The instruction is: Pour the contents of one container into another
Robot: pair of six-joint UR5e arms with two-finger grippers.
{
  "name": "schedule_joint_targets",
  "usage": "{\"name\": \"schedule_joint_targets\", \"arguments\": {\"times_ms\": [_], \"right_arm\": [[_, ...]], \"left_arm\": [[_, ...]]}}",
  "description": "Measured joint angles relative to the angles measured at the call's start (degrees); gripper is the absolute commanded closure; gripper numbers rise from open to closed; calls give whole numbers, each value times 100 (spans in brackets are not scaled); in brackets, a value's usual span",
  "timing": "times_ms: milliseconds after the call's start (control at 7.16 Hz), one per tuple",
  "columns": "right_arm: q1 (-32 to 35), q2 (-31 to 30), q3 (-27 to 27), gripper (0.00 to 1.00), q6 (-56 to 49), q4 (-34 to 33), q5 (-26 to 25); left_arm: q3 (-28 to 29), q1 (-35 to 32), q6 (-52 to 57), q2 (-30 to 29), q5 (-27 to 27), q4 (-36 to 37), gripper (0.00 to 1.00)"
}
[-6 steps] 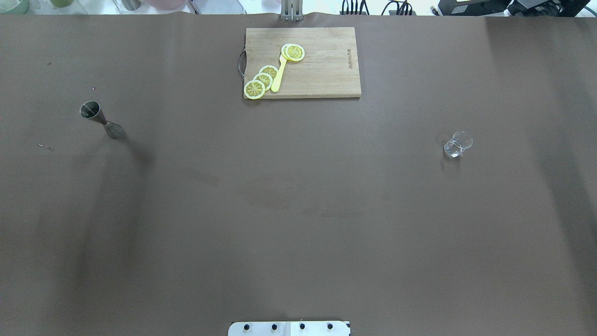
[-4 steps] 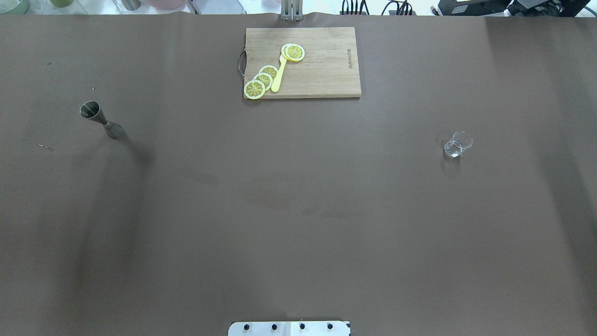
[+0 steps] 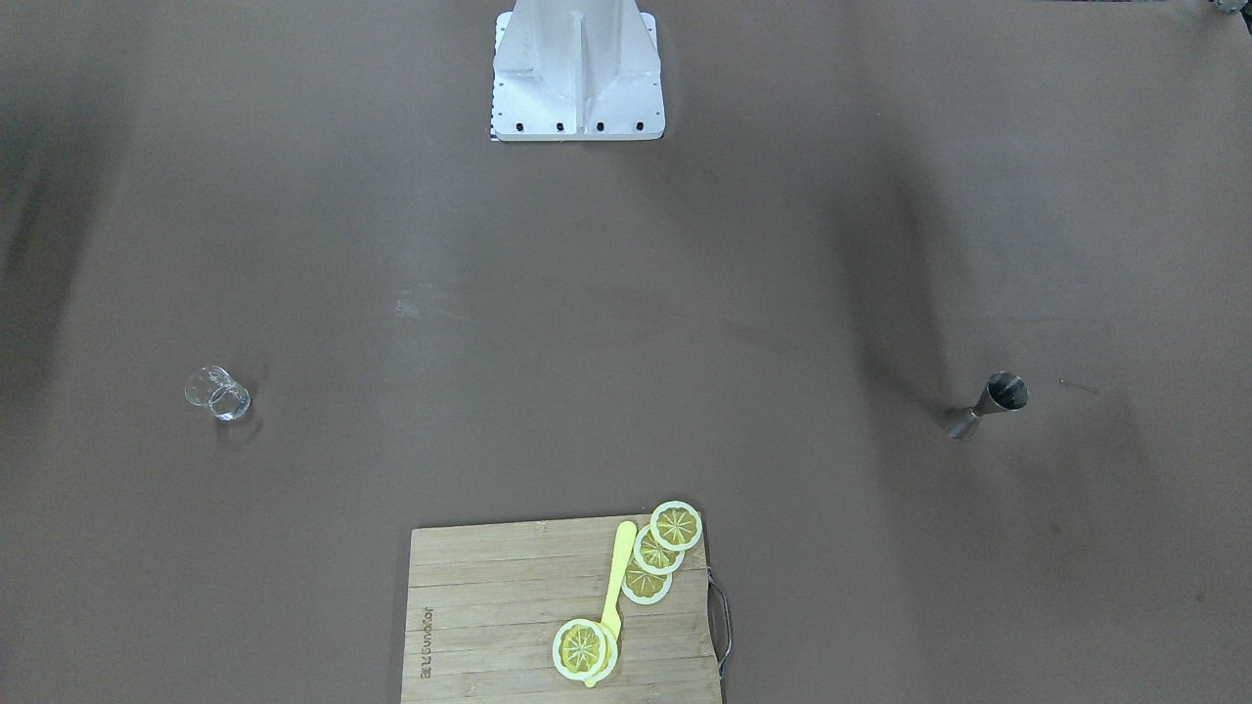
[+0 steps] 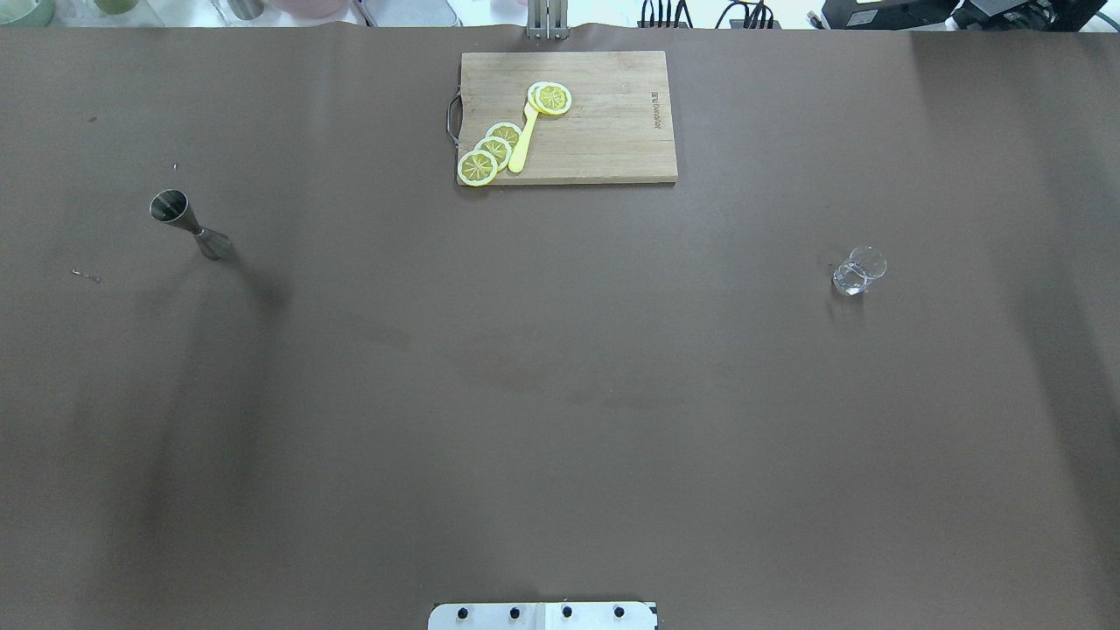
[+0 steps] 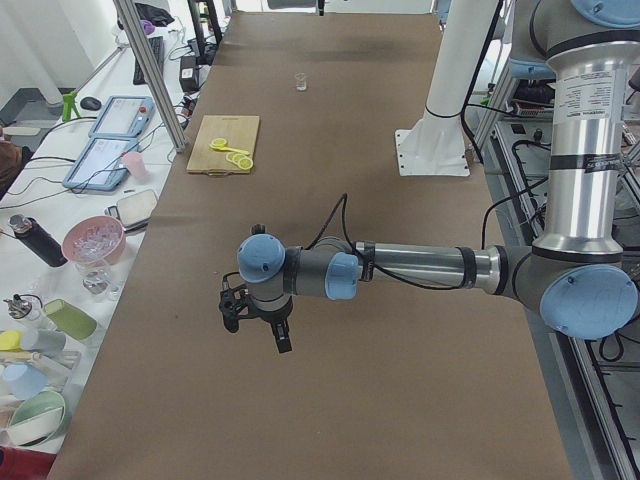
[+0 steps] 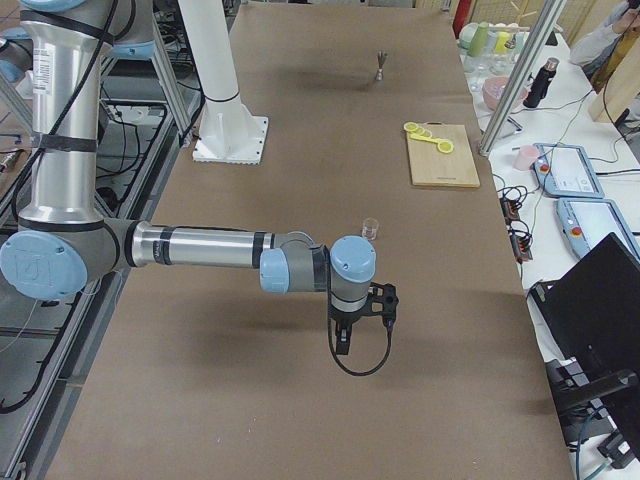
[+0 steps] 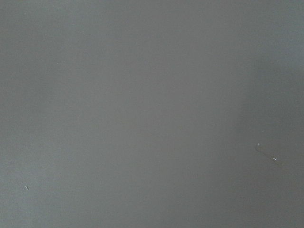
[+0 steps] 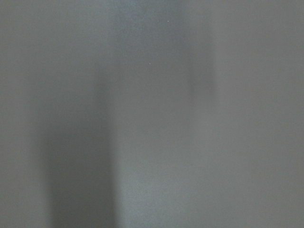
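Observation:
A steel jigger (image 4: pixel 184 224) (image 3: pixel 986 404) (image 6: pixel 381 64) stands upright on the brown table's left half. A small clear glass (image 4: pixel 859 270) (image 3: pixel 217 393) (image 5: pixel 300 82) (image 6: pixel 371 228) stands on the right half. Neither arm shows in the overhead or front views. Only the side views show my left gripper (image 5: pixel 258 324) and my right gripper (image 6: pixel 362 322), each hovering above the table beyond its end of it; both are open. Both wrist views show only bare brown table cover.
A wooden cutting board (image 4: pixel 612 131) (image 3: pixel 489 626) with lemon slices (image 4: pixel 490 150) and a yellow utensil (image 4: pixel 521 140) lies at the far middle. The white robot base (image 3: pixel 577 68) stands at the near edge. Bowls, cups and tablets (image 5: pixel 100 160) sit past the far edge.

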Motion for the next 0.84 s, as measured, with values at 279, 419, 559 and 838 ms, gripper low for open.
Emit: {"name": "schedule_joint_targets", "arguments": {"times_ms": [279, 419, 559, 838], "right_arm": [[0, -30, -2, 0, -44, 20, 18], [0, -41, -2, 0, -65, 42, 28], [0, -45, -18, 0, -77, 58, 34], [2, -65, -84, 0, -89, 70, 20]], "left_arm": [[2, 2, 3, 7, -6, 2, 0], [5, 3, 2, 9, -8, 12, 0], [5, 3, 1, 10, -8, 24, 0], [14, 3, 0, 11, -7, 31, 0]]}}
